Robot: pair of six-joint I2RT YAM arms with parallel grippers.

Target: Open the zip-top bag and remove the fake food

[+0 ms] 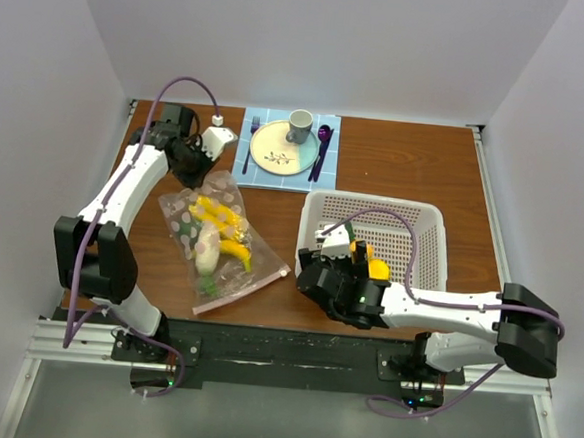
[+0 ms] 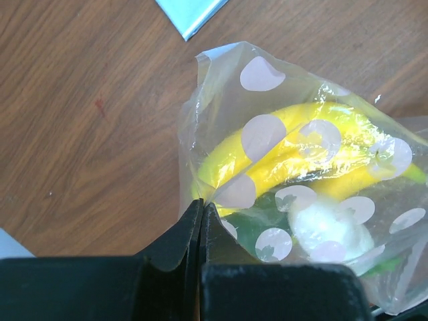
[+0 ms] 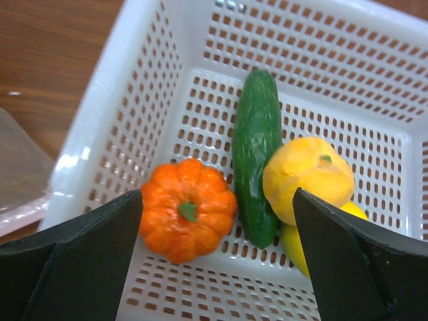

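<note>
The clear dotted zip-top bag (image 1: 222,242) lies on the table left of centre, its pink zipper strip (image 1: 242,294) at the near end. Fake food inside it includes a yellow banana (image 2: 294,144) and a white piece (image 2: 328,227). My left gripper (image 2: 200,208) is shut on the bag's far edge, at the end away from the zipper (image 1: 207,176). My right gripper (image 3: 217,200) hangs open over the near left corner of the white basket (image 3: 100,120). Below it lie a ribbed orange piece (image 3: 187,208), a green cucumber (image 3: 257,150) and two yellow fruits (image 3: 307,177), none of them held.
The white perforated basket (image 1: 427,223) stands right of centre. At the back lies a blue placemat (image 1: 244,161) with a plate (image 1: 277,150), a cup (image 1: 300,125), a fork and a purple spoon (image 1: 322,141). White walls close in the table's sides and back.
</note>
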